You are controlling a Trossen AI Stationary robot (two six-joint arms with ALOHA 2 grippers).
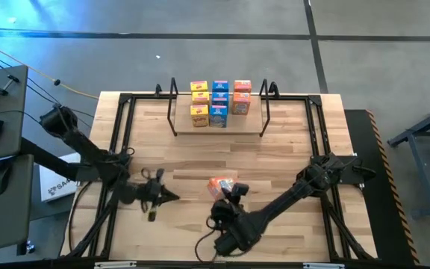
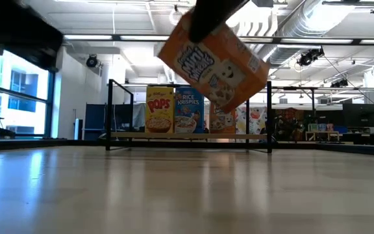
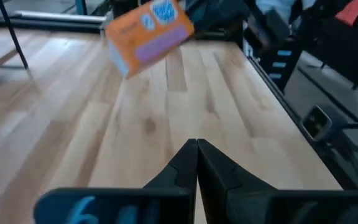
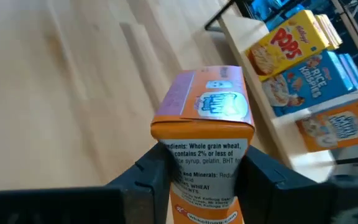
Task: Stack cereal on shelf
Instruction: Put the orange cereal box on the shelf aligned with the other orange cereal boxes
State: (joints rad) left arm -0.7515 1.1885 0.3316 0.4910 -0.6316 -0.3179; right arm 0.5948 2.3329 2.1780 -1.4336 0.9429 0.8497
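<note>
Right gripper (image 4: 201,171) clamps an orange cereal box (image 4: 204,118) above the table (image 1: 290,157), 6 o'clock of the shelf (image 1: 219,128); left gripper (image 3: 196,163) clenched, empty.

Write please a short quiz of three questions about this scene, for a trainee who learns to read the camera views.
1. True or false: the orange cereal box is lifted off the tabletop.
2. Which end effector grips it? A) the left end effector B) the right end effector C) neither one
3. Fill in: the fingers of the left end effector are ____.

Key
1. True. The low view shows the box tilted in the air, in front of the shelf where the other cereal boxes stand.
2. B. The right end effector clamps the box's broad faces.
3. Shut, holding nothing.
</note>
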